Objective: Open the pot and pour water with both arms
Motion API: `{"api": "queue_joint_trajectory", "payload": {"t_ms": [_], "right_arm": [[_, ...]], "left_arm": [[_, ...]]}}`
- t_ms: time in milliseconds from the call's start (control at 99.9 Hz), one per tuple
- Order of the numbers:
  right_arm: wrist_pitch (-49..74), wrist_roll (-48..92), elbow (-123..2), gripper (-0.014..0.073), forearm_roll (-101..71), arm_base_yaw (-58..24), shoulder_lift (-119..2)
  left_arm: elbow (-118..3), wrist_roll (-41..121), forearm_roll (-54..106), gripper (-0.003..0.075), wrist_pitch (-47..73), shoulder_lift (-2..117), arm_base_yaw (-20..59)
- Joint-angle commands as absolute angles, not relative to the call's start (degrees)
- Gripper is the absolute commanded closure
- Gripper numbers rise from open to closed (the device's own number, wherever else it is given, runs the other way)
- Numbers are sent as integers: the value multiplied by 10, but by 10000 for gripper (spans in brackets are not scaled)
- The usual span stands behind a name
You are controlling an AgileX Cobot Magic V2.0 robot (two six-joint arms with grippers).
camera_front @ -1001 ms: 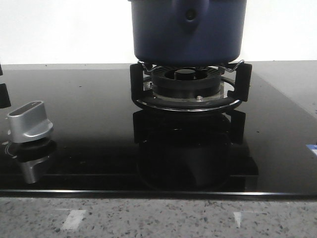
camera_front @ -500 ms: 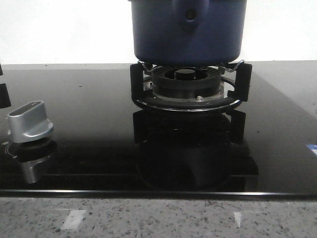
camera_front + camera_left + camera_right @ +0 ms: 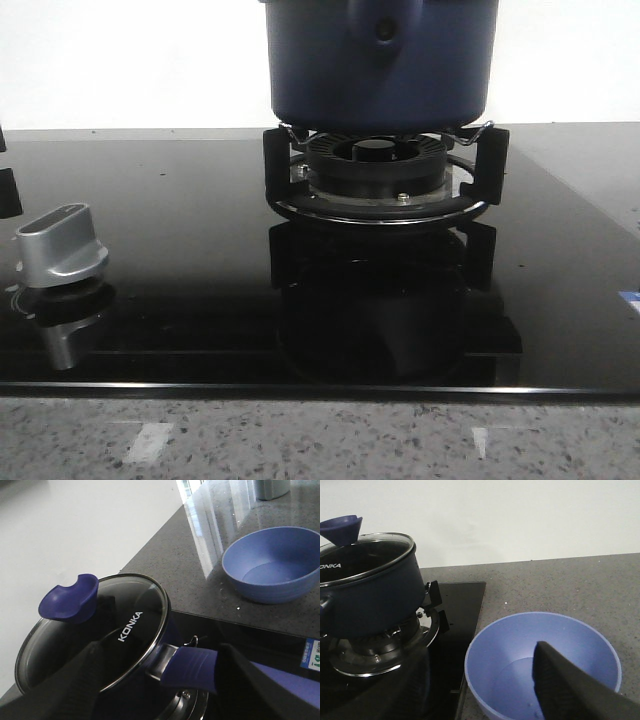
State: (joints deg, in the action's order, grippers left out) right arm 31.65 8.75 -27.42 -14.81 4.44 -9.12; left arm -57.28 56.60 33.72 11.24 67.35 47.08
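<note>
A lidded navy-blue metal pot (image 3: 380, 65) sits on the burner; beside it, a blue bowl (image 3: 542, 665) awaits pouring. Both grippers are open.

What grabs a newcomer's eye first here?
The navy pot on the burner stand at the back of the black glass hob, its glass lid on. Next, the blue bowl on the grey counter to the hob's right, and the silver knob at front left.
</note>
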Motion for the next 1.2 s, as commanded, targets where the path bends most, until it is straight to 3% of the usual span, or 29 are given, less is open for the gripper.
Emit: {"api": "queue_joint_trajectory", "payload": {"t_ms": [0, 270, 390, 711, 1031, 1191], "right_arm": [[267, 95, -294, 184, -147, 43, -102], [267, 95, -294, 184, -147, 43, -102], [267, 95, -294, 184, -147, 43, -102], [267, 95, -294, 184, -147, 43, -102], [267, 95, -294, 184, -147, 43, -102], [267, 95, -294, 184, -147, 43, -102]], "left_arm": [[-591, 492, 270, 300, 65, 662, 479], [-591, -373, -444, 300, -52, 662, 475], [-591, -588, -632, 300, -138, 672, 457], [-591, -632, -700, 300, -110, 690, 430], [-591, -634, -648, 300, -411, 728, 254], [-593, -642, -654, 300, -449, 758, 231]]}}
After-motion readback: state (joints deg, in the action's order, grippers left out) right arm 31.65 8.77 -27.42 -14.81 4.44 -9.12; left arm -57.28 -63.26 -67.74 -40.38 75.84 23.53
